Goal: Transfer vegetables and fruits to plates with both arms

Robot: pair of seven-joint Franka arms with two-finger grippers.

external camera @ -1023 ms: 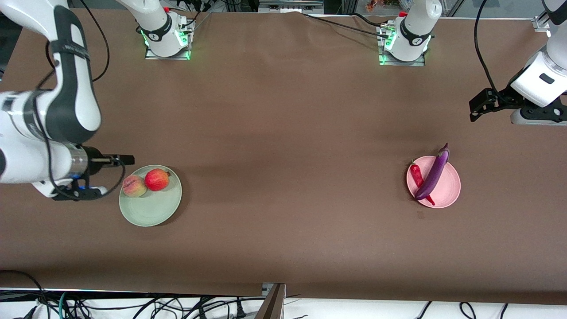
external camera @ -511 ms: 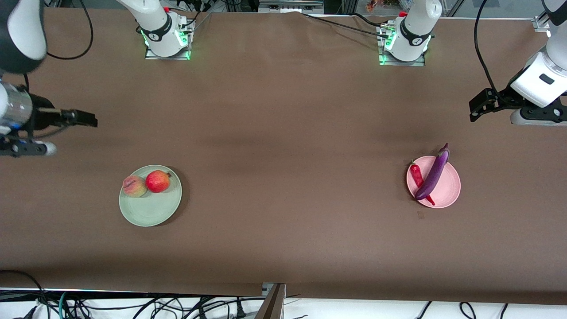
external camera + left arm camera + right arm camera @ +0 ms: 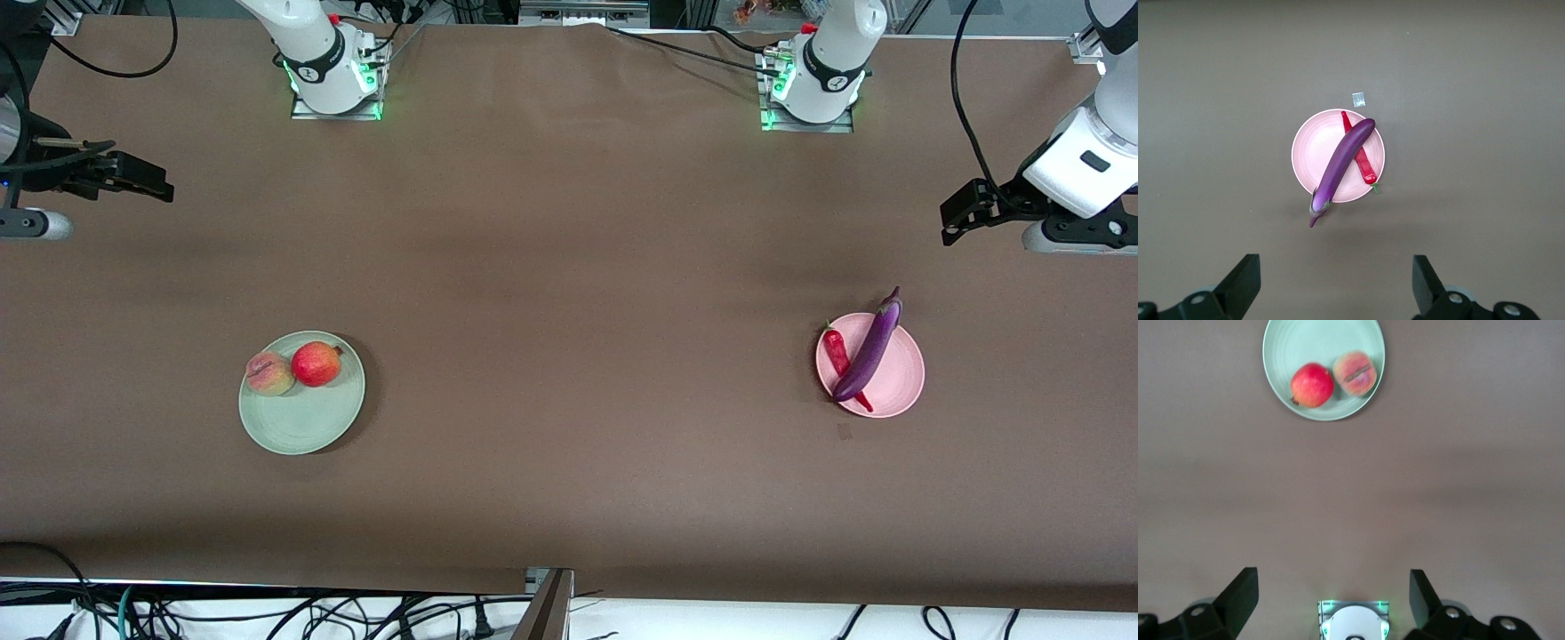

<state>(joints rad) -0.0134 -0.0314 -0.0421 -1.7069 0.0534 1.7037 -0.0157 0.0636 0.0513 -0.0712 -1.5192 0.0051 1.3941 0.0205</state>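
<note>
The pale green plate (image 3: 302,425) holds the peach (image 3: 269,373) and the red pomegranate-like fruit (image 3: 316,363) side by side; the right wrist view shows this plate (image 3: 1318,343) with both fruits (image 3: 1312,385) (image 3: 1355,373). On the pink plate (image 3: 900,378) the purple eggplant (image 3: 869,348) lies across the red chili (image 3: 836,351), as the left wrist view also shows: plate (image 3: 1313,153), eggplant (image 3: 1341,163), chili (image 3: 1365,168). My right gripper (image 3: 153,185) hangs open and empty over the right arm's end of the table. My left gripper (image 3: 956,216) hangs open and empty over the left arm's end.
A brown cloth covers the table. The two arm bases (image 3: 333,76) (image 3: 813,84) stand along the edge farthest from the front camera. A small tape scrap (image 3: 843,432) lies beside the pink plate, nearer the front camera. Cables trail under the nearest edge.
My right arm has lifted away from the green plate and swung out over its end of the table. The left arm has barely moved. The fruits and vegetables stay put.
</note>
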